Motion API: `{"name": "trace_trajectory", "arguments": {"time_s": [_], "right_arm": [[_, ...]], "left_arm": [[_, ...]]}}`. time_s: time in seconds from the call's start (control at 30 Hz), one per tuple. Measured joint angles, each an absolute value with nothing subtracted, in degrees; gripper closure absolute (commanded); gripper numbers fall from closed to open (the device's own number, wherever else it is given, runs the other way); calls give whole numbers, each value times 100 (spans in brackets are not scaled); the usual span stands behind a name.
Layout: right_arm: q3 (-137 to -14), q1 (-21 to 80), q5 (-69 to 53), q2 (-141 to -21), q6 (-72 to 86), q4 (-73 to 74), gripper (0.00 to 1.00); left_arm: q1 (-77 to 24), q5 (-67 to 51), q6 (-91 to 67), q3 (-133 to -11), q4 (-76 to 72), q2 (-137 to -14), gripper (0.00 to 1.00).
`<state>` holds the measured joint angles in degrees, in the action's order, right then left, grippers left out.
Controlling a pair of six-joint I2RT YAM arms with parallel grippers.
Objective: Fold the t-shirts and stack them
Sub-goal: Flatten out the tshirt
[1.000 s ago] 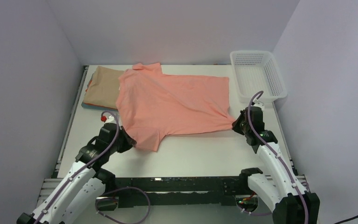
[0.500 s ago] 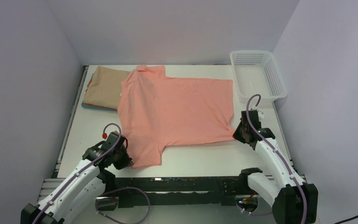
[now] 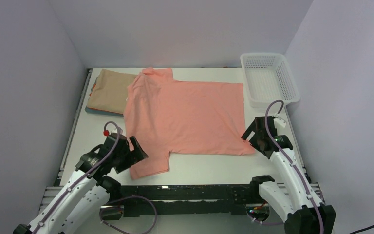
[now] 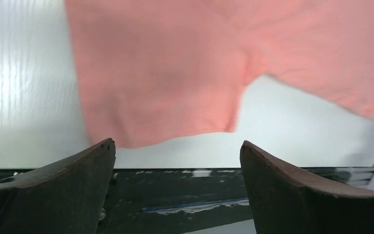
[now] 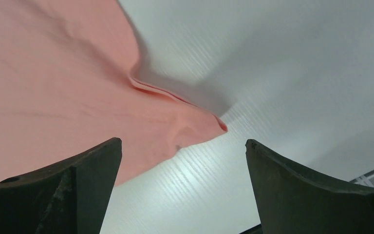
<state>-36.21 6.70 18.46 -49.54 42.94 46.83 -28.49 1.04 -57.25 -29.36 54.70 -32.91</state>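
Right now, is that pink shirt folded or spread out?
Spread out: the pink shirt lies flat across the table, both sleeves sticking out, its body unfolded.

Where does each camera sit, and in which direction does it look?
Top external: above, behind the arms, looking down on the table; both arms show.
Left wrist: on the left gripper, facing the pink t-shirt's sleeve; open fingers show.
Right wrist: on the right gripper, facing the shirt's hem corner; open fingers show.
Shared: all see the pink t-shirt.

No readable text anywhere, salmon-pink t-shirt [image 3: 185,117] plain, white mesh basket [image 3: 271,103] unmarked, no labels or numbers.
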Motion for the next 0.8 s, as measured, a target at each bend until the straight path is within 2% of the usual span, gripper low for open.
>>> {"name": "trace_trajectory", "arguments": {"time_s": [0.1,0.23,0.5,0.7,0.8], "right_arm": [[-3817,670,1715,-4711,4115,4508,0],[-3791,698,884,-4746,3747,3828,0],[-3717,1275,141,-6519,3413,2377,0],[-3498,1135,263,-7426,3415,1765,0],[-3437,893,399,-7524,3544,1605,0]], "left_arm": [[-2856,202,-5465,-3454,5179,-3361,1],[-2858,178,-5052,-3664,4348,-3959,1],[-2816,167,-4567,-3529,2637,-5951,1],[-2563,123,-4591,-3033,1835,-6858,0],[-2421,95,-4628,-2989,1533,-6877,1]]}}
